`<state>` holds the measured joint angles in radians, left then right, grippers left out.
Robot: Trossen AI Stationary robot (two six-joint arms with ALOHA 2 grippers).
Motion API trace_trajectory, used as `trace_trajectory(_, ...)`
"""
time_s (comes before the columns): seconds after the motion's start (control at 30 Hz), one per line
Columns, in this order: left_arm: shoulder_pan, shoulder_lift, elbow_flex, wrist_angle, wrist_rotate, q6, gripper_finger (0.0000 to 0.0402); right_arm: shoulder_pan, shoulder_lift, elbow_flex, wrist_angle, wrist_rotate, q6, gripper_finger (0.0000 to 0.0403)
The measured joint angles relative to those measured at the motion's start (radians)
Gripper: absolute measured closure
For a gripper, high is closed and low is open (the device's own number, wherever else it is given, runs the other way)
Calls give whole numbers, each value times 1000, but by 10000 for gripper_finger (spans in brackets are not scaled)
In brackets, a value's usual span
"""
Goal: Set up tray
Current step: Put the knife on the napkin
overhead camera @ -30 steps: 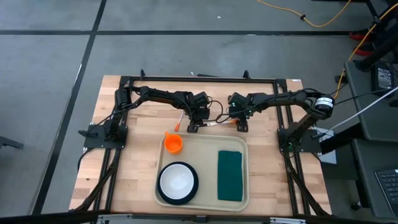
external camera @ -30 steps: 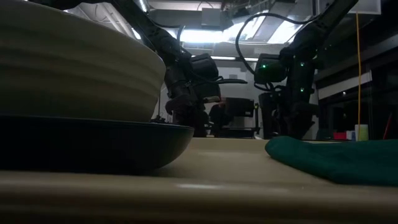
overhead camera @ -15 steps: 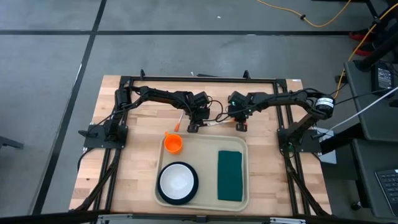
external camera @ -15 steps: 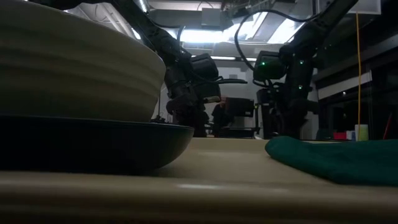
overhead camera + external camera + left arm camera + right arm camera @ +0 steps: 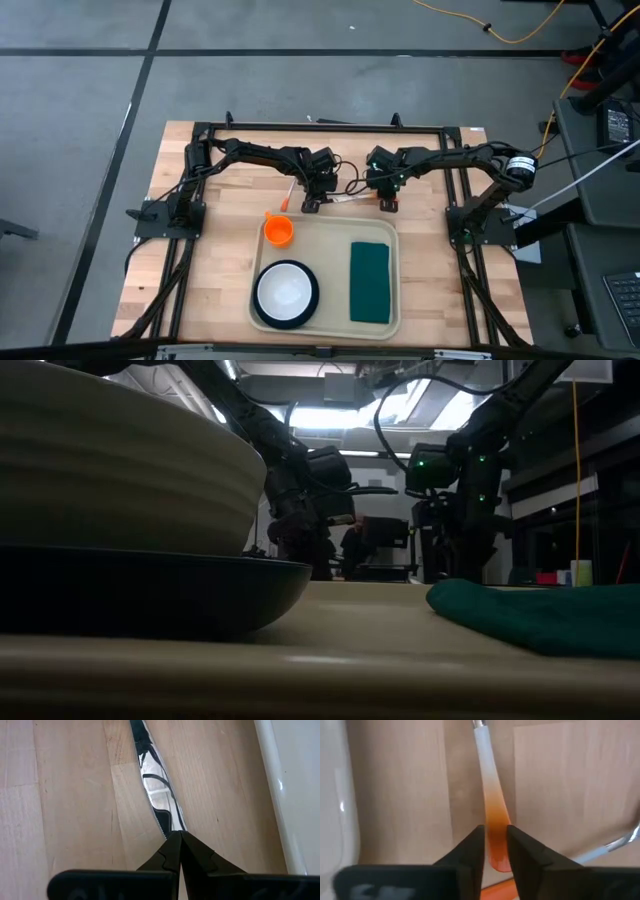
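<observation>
Cream rectangular tray (image 5: pixel 325 290) with rounded corners and a raised rim sits at the near middle of the table (image 5: pixel 215 270) (holds a white bowl (image 5: pixel 285 290) and green napkin (image 5: pixel 369 283)). No readable writing. Left tool (image 5: pixel 174 840) pressed together over a knife blade (image 5: pixel 159 802). Right tool (image 5: pixel 495 837) partly open over an orange utensil handle (image 5: pixel 492 820).

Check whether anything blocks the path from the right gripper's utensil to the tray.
Nothing visible does. The right gripper is partly open over an orange-handled utensil lying on the table, right beside the tray rim; only bare wood lies between. The left gripper is shut at a knife blade, apart.
</observation>
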<state>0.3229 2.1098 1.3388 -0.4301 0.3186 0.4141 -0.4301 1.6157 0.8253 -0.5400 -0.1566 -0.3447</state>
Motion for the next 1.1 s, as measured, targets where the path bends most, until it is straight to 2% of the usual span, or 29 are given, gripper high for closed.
trace_trajectory(0.13,0,0,-1,4,0,0,400,0,0,0,-3,-1,-2,268)
trace_trajectory(0.3,0,2,-1,16,-1,0,400,1,0,1,1,90,-42,210)
trace_trajectory(0.43,0,2,-1,16,-1,-1,400,1,0,1,-6,109,-51,187)
trace_trajectory(0.63,0,2,0,14,4,-1,400,0,0,1,-6,167,-57,191)
trace_trajectory(1.1,0,2,0,17,7,-12,400,0,80,10,-17,120,-113,249)
